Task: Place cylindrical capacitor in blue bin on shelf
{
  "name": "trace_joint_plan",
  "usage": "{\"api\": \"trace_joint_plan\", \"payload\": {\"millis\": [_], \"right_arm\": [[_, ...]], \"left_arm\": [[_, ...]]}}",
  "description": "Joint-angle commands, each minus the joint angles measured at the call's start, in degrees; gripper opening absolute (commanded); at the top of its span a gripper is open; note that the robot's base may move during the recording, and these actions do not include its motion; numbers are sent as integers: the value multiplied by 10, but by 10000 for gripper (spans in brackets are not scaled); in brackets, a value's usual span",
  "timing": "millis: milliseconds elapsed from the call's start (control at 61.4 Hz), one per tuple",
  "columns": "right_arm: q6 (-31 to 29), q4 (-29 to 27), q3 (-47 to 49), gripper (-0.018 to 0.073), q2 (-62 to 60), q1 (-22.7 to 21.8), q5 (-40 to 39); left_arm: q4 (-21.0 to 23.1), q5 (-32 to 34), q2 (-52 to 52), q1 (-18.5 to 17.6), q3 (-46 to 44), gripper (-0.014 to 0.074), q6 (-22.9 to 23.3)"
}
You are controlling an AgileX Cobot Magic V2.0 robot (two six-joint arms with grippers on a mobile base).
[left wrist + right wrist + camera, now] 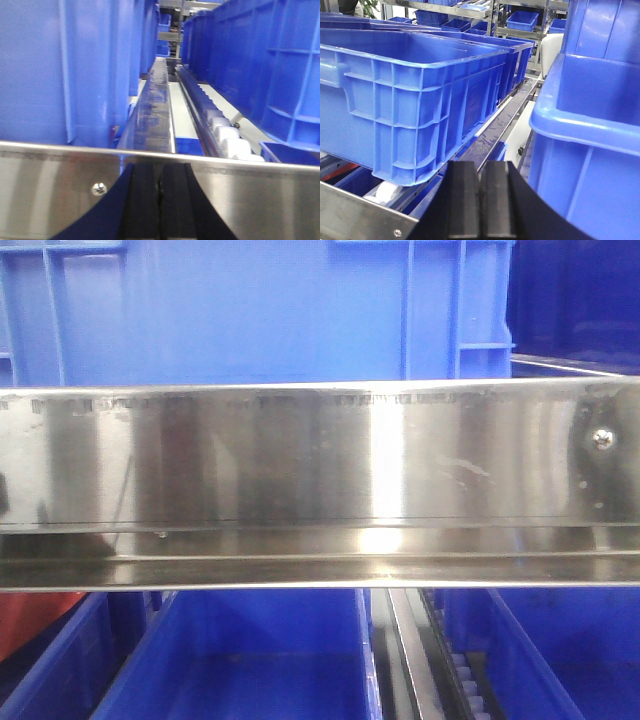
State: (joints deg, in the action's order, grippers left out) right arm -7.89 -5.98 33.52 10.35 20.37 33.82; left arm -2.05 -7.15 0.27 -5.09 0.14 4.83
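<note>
The cylindrical capacitor is not in any view. The shelf's broad brushed-steel front rail (320, 475) fills the front view, with a blue bin (260, 310) above it and more blue bins (250, 660) below. My left gripper (160, 172) is shut and empty, its black fingers (145, 200) pressed together right in front of the shelf rail (60, 185). My right gripper (480, 172) is shut and empty, above the rail (355, 217), between a large blue bin (405, 100) at left and another blue bin (585, 145) at right.
A steel divider channel (157, 110) and a white roller track (230, 142) run back between tall blue bins (55, 70). More shelves with blue bins (520, 20) stand far behind. A red object (30, 625) shows under the rail at left.
</note>
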Motion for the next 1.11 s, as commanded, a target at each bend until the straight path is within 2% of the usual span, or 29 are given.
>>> {"api": "trace_joint_plan", "payload": {"millis": [0, 1092], "right_arm": [[0, 7, -1, -150, -2, -1, -15], [0, -1, -5, -150, -2, -5, -26]], "left_arm": [[2, 7, -3, -8, -1, -111, -1], [2, 8, -3, -8, -1, -111, -1]]}}
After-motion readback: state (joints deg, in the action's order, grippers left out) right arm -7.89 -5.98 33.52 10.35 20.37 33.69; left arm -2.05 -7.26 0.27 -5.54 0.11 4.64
